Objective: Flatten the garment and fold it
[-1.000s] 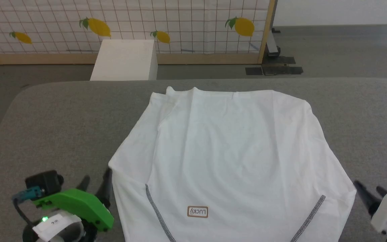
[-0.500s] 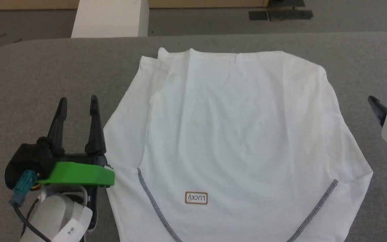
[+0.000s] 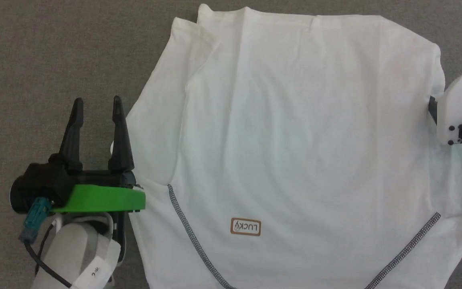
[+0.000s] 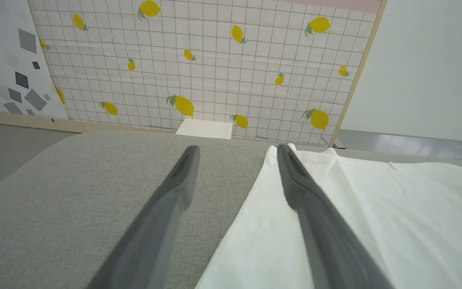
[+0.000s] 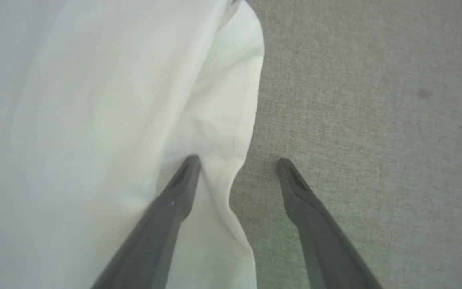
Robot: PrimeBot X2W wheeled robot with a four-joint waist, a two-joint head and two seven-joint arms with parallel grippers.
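My white shirt [image 3: 295,140] lies spread out on the grey bench [image 3: 34,60]. It looks nearly flat. One flap [image 3: 193,36] at the shirt's far left corner is doubled over. The cloth is a bit bumpy at the shirt's right edge.

My left pincer [image 3: 97,100] is wide open and holds nothing. It is at the shirt's left edge, with one finger [image 4: 295,184] over the cloth and the other over the bench. My right pincer [image 5: 238,160] is wide open too and holds nothing. It is at the shirt's right edge. One finger [image 5: 183,176] touches the cloth where it bunches up, and the other is just off the shirt.

I think I am getting ready to grab only the right edge. Next I need to dip down, slip a finger under each edge, and close softly on the cloth alone. Then I can pull it smooth or lift that side to fold.
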